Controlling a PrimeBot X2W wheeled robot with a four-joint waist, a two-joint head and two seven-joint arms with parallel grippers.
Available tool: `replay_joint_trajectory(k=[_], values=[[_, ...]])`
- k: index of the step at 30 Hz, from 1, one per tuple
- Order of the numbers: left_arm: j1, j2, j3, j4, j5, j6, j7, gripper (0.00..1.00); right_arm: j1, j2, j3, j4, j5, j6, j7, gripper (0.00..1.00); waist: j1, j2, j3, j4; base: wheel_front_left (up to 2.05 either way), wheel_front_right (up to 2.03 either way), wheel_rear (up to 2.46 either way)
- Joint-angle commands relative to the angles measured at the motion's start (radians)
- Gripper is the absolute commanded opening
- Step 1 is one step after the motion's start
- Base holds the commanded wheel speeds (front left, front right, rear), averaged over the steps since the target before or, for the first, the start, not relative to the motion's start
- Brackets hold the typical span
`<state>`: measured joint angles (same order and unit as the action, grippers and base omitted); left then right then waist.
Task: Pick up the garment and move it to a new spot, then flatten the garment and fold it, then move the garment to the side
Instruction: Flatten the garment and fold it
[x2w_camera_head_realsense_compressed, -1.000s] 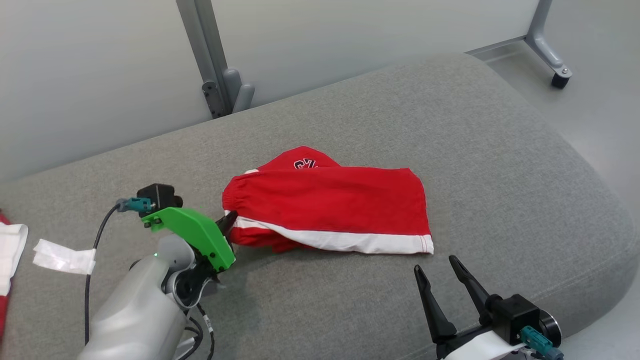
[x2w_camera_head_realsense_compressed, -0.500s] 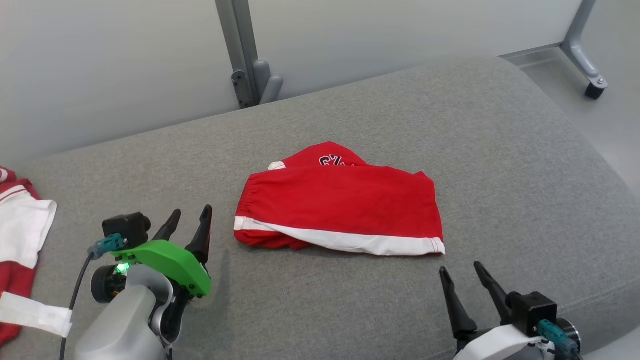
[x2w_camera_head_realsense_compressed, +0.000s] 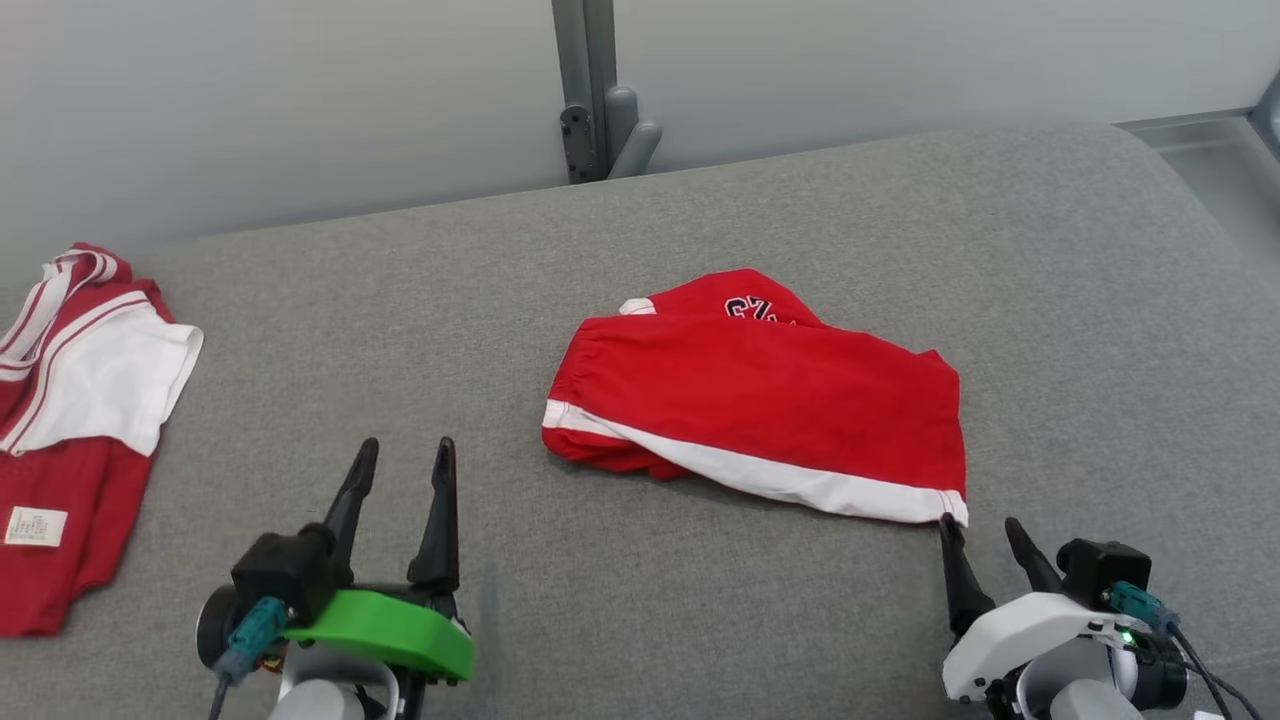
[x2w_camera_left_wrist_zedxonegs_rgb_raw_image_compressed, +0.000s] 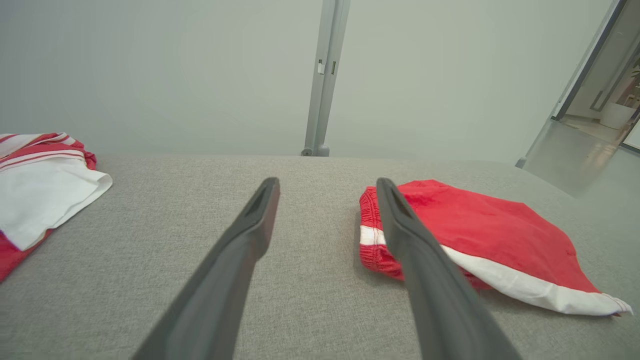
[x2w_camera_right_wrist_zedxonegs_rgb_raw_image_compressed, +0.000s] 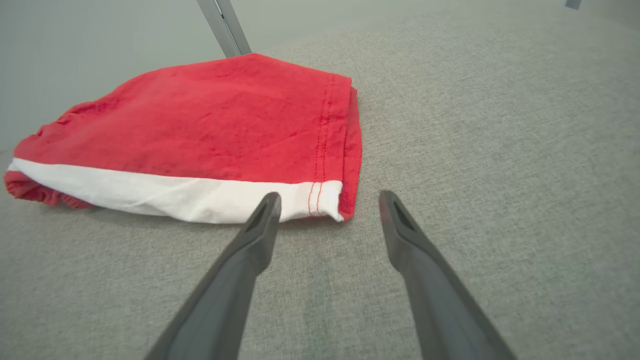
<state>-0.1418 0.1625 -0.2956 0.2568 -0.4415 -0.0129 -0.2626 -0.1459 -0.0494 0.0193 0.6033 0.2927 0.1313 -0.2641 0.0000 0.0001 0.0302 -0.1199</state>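
Head view, folded red garment (x2w_camera_head_realsense_compressed: 760, 400) on grey cushion (x2w_camera_head_realsense_compressed: 700, 620), left gripper (x2w_camera_head_realsense_compressed: 407, 447) and right gripper (x2w_camera_head_realsense_compressed: 978, 522) spread (empty).

Left end effector (x2w_camera_head_realsense_compressed: 407, 447): dark tapered fingers (x2w_camera_head_realsense_compressed: 437, 520), green bracket (x2w_camera_head_realsense_compressed: 385, 630), teal plug (x2w_camera_head_realsense_compressed: 250, 630). Right end effector (x2w_camera_head_realsense_compressed: 978, 523): white shell (x2w_camera_head_realsense_compressed: 1010, 625), black cable (x2w_camera_head_realsense_compressed: 1195, 670).

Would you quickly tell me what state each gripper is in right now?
Left gripper: open, holding nothing.
Right gripper: open, holding nothing, beside the red shorts.
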Motion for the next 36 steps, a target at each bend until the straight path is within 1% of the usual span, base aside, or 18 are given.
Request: replay_joint_trajectory(k=[1,3,6,12,13,14,15,16,17,18,24,27,32,33,34,36], values=[[0.016,-0.008,0.008,-0.008,0.015,-0.007,-0.002,1.0,-0.021,-0.002,0.004,0.011,0.004,-0.001,-0.001,1.0,0.0,-0.0001,0.013,0.018,0.0,0.0,0.0],[0.043,-0.032,0.028,-0.025,0.063,-0.023,-0.002,1.0,-0.044,-0.002,0.016,0.063,0.032,-0.001,-0.001,1.0,0.0,-0.0001,0.017,0.027,0.0,0.0,0.0],[0.073,-0.061,0.05,-0.041,0.115,-0.044,-0.002,1.0,-0.081,-0.003,0.02,0.121,0.027,-0.001,-0.001,1.0,0.0,-0.0001,0.022,0.04,0.0,0.0,0.0],[0.102,-0.095,0.091,-0.042,0.164,-0.071,-0.002,1.0,-0.124,-0.002,0.009,0.203,0.005,-0.001,-0.001,1.0,0.0,-0.0001,0.029,0.056,0.0,0.0,0.0],[0.105,-0.098,0.096,-0.041,0.17,-0.074,-0.002,1.0,-0.128,-0.002,0.01,0.21,0.002,-0.001,-0.001,0.87,0.0,-0.0001,0.03,0.058,0.0,0.0,0.0],[0.107,-0.1,0.101,-0.04,0.173,-0.078,-0.002,1.0,-0.132,-0.003,0.009,0.215,-0.002,-0.001,-0.001,0.78,0.0,-0.0001,0.03,0.059,0.0,0.0,0.0],[0.109,-0.102,0.106,-0.039,0.174,-0.082,-0.002,1.0,-0.134,-0.003,0.005,0.219,-0.011,-0.001,-0.001,0.59,0.0,-0.0001,0.029,0.06,0.0,0.0,0.0],[0.11,-0.104,0.109,-0.037,0.178,-0.083,-0.002,1.0,-0.135,-0.003,0.002,0.223,-0.016,-0.001,-0.001,0.44,0.0,-0.0001,0.029,0.061,0.0,0.0,0.0],[0.112,-0.106,0.112,-0.036,0.182,-0.085,-0.002,1.0,-0.136,-0.002,0.0,0.226,-0.021,-0.001,-0.001,0.25,0.0,-0.0001,0.027,0.061,0.0,0.0,0.0],[0.114,-0.107,0.115,-0.035,0.183,-0.089,-0.002,1.0,-0.137,-0.002,-0.005,0.228,-0.028,-0.001,-0.001,0.0,0.0,-0.0001,0.025,0.06,0.0,0.0,0.0],[0.11,-0.111,0.122,-0.032,0.197,-0.095,-0.002,1.0,-0.126,-0.003,-0.041,0.208,-0.064,-0.001,-0.001,0.0,0.0,-0.0001,0.024,0.061,0.0,0.0,0.0],[0.107,-0.112,0.103,-0.015,0.16,-0.101,-0.002,1.0,-0.09,-0.026,-0.043,0.17,-0.084,-0.001,-0.001,0.0,0.0,-0.0001,0.026,0.054,0.0,0.0,0.0],[0.059,-0.111,0.006,0.064,0.112,-0.117,-0.002,1.0,-0.066,-0.071,-0.051,0.142,-0.108,-0.001,-0.001,0.0,0.0,-0.0001,0.034,0.035,0.0,0.0,0.0],[0.059,-0.111,0.006,0.064,0.112,-0.117,-0.002,1.0,-0.066,-0.071,-0.051,0.142,-0.108,-0.001,-0.001,0.0,0.0,-0.0001,0.034,0.035,0.0,0.0,0.0],[0.045,-0.111,-0.018,0.085,0.102,-0.117,-0.002,1.0,-0.063,-0.081,-0.055,0.142,-0.116,-0.001,-0.001,0.0,0.0,-0.0001,0.035,0.031,0.0,0.0,0.0],[0.013,-0.104,-0.097,0.132,0.048,-0.118,0.001,1.0,-0.065,-0.094,-0.062,0.143,-0.127,-0.001,-0.001,0.0,0.0,-0.0001,0.038,0.024,0.0,0.0,0.0]])
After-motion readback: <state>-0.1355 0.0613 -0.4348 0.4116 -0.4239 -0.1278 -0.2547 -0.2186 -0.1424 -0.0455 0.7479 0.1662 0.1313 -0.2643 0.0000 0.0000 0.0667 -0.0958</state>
